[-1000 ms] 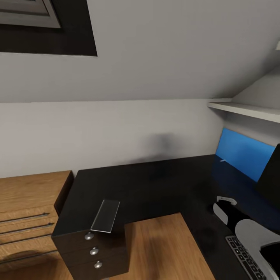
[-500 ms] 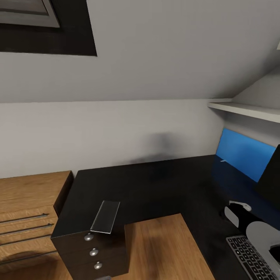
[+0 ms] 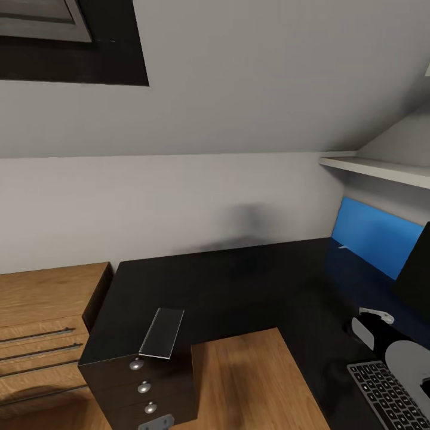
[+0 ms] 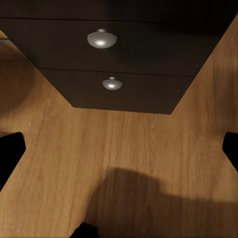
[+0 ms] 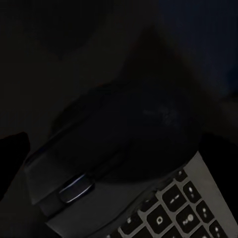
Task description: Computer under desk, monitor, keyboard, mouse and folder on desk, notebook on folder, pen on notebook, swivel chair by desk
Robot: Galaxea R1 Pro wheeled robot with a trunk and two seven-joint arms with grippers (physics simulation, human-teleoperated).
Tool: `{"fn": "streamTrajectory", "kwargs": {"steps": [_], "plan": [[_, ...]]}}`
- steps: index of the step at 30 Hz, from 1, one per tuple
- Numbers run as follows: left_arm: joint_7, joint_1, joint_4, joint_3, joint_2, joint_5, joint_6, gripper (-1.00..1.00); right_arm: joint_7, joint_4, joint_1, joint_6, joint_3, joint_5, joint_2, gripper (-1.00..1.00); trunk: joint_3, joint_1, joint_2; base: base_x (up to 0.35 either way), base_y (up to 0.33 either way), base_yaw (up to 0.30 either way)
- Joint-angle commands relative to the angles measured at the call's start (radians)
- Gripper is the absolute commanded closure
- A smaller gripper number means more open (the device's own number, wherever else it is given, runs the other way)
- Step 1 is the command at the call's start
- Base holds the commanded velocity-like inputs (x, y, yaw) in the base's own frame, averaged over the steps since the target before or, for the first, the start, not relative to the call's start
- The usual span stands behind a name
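**Desk Partly Tidy, Stack Not Made Yet**

The right tool (image 3: 369, 325) hung low over the desk (image 3: 239, 286), close above the mouse (image 5: 124, 144). The mouse lay right at the top edge of the keyboard (image 3: 388, 394), and it may have been partly on it. It was too dark there to tell if that tool was apart, together or holding the mouse.

The monitor (image 3: 418, 272) stood on the desk just past that tool. The blue folder (image 3: 373, 242) was beyond the tool, by the wall. It stood upright.

The grey notebook (image 3: 161, 332) lay far off to that tool's left, above the drawers (image 4: 119, 54). The left tool (image 4: 119, 158) was low by those drawers, over the wood floor (image 4: 124, 144), with its fingers (image 4: 10, 153) wide apart and holding nothing.

So the monitor, keyboard, mouse and folder looked to be up on the desk. What was left, I think: lay the notebook on the folder, put the pen on top, and roll the chair in.
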Motion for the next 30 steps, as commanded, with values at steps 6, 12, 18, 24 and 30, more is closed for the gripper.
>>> {"fn": "streamTrajectory", "kwargs": {"steps": [6, 12, 18, 24, 30], "plan": [[0.005, -0.002, -0.001, -0.005, 0.001, 0.010, -0.013, -1.00, 0.035, 0.000, 0.000, 0.003, -0.105, -0.066, -0.026, 1.00, -0.001, 0.000, -0.001, 0.000, 0.000, 0.000], [0.005, -0.002, -0.001, -0.005, 0.001, 0.011, -0.014, -1.00, 0.038, 0.000, 0.000, 0.001, -0.131, -0.076, -0.029, 1.00, -0.001, 0.000, -0.001, 0.000, 0.000, 0.000], [0.011, -0.002, 0.004, -0.005, 0.001, 0.017, -0.013, -1.00, 0.038, 0.000, -0.001, -0.009, -0.134, -0.077, -0.027, 1.00, -0.017, 0.019, -0.036, 0.000, 0.000, 0.000], [0.010, -0.002, 0.005, -0.005, 0.001, 0.017, -0.013, -1.00, 0.038, 0.000, 0.000, -0.017, -0.134, -0.076, -0.026, 1.00, -0.036, 0.042, -0.078, 0.000, 0.000, 0.000], [0.008, -0.002, 0.005, -0.005, 0.001, 0.017, -0.013, -1.00, 0.038, 0.000, -0.001, -0.020, -0.134, -0.075, -0.026, 1.00, -0.055, 0.065, -0.120, 0.000, 0.000, 0.000]]}}
